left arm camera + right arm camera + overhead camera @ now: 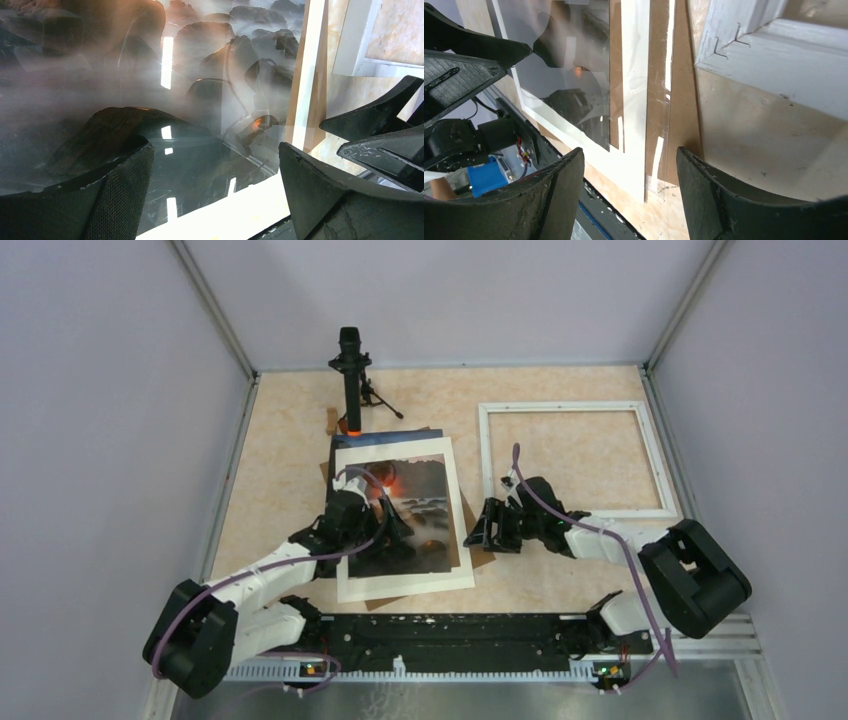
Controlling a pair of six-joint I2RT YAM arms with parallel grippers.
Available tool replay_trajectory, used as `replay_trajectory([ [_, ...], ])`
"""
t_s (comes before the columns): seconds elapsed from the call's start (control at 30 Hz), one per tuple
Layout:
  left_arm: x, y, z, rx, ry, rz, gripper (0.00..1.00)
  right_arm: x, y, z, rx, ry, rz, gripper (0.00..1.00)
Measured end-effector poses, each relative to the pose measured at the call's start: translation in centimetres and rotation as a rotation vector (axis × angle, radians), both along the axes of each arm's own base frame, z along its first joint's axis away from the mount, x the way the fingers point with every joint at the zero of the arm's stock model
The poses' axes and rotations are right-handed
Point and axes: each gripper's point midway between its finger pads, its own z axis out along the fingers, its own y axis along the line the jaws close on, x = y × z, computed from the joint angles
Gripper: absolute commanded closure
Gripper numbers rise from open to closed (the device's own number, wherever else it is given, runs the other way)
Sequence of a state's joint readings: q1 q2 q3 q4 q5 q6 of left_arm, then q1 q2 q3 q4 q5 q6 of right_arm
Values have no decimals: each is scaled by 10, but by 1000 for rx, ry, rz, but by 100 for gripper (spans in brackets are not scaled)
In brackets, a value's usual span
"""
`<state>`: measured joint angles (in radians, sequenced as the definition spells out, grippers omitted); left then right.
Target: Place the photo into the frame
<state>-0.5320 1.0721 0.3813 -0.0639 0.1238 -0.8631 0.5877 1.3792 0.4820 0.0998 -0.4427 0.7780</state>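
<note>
The photo point(420, 502), a dark rocky seascape with an orange glow and a wide white border, lies flat at the table's middle. It fills the left wrist view point(210, 60) and shows in the right wrist view point(574, 60). The white frame point(567, 408) lies empty at the back right; one corner shows in the wrist views point(350, 40) point(764, 45). My left gripper point(365, 505) point(214, 150) is open, low over the photo. My right gripper point(473, 535) point(630, 152) is open, low beside the photo's right edge.
A brown cardboard sheet point(484, 558) point(681, 100) lies under the photo and sticks out on its right. A clear sheet edge point(659, 100) overlaps it. A black camera tripod point(350, 380) stands at the back. A blue print edge point(385, 437) peeks out behind the photo.
</note>
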Motion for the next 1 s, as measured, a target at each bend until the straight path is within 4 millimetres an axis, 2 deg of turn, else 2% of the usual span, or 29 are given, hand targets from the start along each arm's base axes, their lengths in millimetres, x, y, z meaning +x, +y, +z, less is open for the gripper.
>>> replay_trajectory([
  [0.5,8,-19,0,-67,-12,-54,2,13,-6,-2,-22,-44,-43,32],
  [0.8,9,-29,-1,-98,-6,-88,2,17,-23,-5,-107,-80,-85,30],
  [1.0,13,-37,1,-128,-16,-113,2,21,-19,-4,-87,-90,-85,30],
])
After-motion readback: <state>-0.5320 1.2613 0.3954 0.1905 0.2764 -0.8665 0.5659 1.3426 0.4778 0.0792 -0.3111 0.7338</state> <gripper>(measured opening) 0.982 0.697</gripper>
